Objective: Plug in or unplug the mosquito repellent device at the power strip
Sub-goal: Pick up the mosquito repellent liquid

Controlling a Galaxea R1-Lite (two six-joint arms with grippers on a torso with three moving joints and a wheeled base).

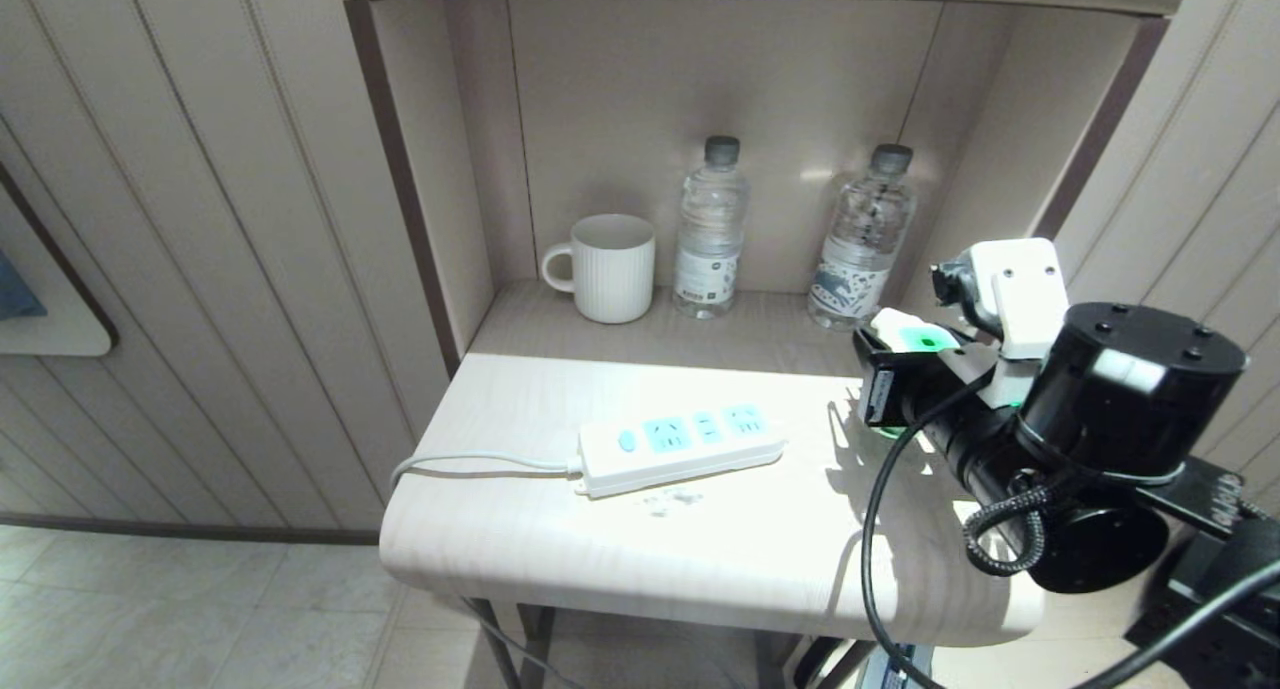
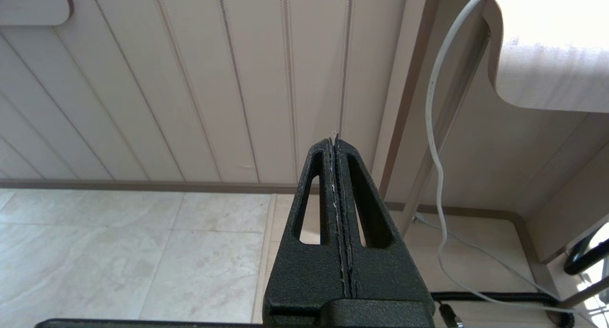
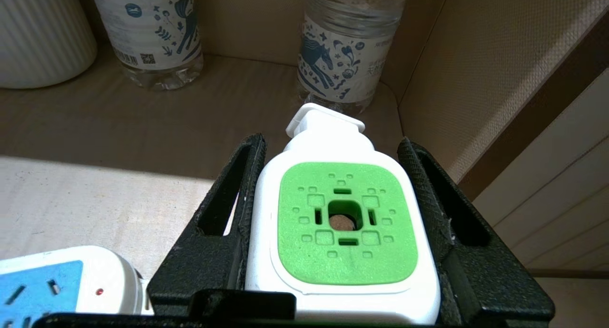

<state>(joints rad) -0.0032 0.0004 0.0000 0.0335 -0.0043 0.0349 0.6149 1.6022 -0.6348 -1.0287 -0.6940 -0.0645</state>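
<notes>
Over on the left, the left hand [image 2: 337, 142] hangs low beside the bench [image 1: 700, 559], its fingers pressed together on nothing, pointing at the wall panelling. On the bench, the strip [image 1: 680, 447] lies flat, cord [image 1: 470, 462] trailing off leftward, sockets bare. Behind it in the alcove stand a mug [image 1: 610, 267] and two water bottles [image 1: 711, 229]. At the right end of the bench, the right hand [image 3: 333, 175] grips the repellent [image 3: 345, 223] by its white head, one finger on each side, green face up. The repellent sits right of the strip, apart from it, unplugged.
</notes>
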